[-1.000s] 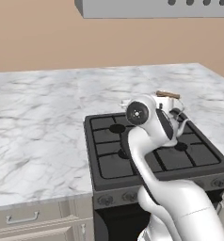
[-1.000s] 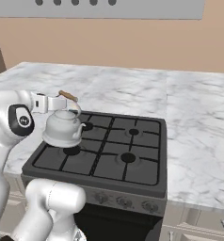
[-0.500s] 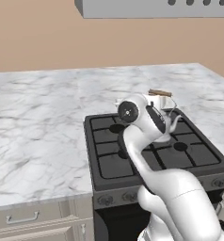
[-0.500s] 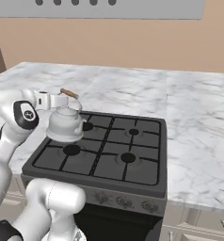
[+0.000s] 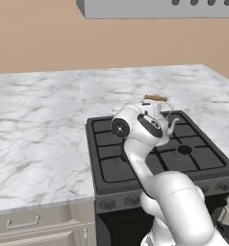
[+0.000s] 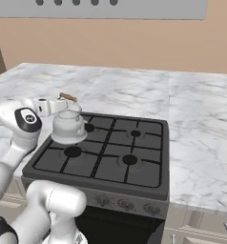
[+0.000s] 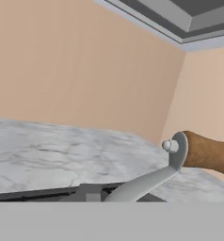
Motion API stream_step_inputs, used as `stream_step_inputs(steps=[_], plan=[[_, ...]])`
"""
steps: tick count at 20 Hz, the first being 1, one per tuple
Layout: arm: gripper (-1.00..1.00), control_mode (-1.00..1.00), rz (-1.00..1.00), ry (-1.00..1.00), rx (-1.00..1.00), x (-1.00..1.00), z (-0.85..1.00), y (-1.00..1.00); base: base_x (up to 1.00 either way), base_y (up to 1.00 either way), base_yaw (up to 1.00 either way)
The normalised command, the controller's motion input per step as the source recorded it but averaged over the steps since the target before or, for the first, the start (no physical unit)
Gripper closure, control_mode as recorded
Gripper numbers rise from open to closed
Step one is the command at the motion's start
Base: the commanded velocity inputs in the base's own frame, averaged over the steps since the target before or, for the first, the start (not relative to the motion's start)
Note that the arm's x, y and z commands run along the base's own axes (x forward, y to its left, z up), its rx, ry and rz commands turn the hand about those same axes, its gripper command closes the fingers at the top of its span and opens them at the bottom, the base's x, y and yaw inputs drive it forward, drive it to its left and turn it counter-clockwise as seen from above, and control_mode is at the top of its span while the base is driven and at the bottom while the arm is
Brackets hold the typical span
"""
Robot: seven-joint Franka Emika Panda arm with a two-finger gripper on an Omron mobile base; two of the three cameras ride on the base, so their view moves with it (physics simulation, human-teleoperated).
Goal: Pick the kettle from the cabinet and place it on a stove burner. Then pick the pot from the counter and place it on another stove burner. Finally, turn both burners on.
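Since kettle (image 6: 67, 126) hangs over left burners (image 6: 72, 152): lower it level, centred on a grate.
Fingers: clamped on the metal bracket below its wooden handle bar (image 6: 66, 97).

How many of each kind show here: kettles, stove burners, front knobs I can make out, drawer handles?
Kettle: 1
Stove burners: 4
Front knobs that can be made out: 5
Drawer handles: 2
Total: 12
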Motion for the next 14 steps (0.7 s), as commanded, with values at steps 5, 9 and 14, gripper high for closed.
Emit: stream_step_inputs(steps=[5,9,14], plan=[[1.0,-1.0,0.0,0.0,-0.03,0.09,-0.01,0.0,0.0,0.0,0.0],[1.0,-1.0,0.0,0.0,-0.01,0.24,0.0,0.03,0.0,0.0,0.0],[1.0,-1.0,-0.01,0.0,0.0,0.29,0.0,0.14,0.0,0.0,0.0]])
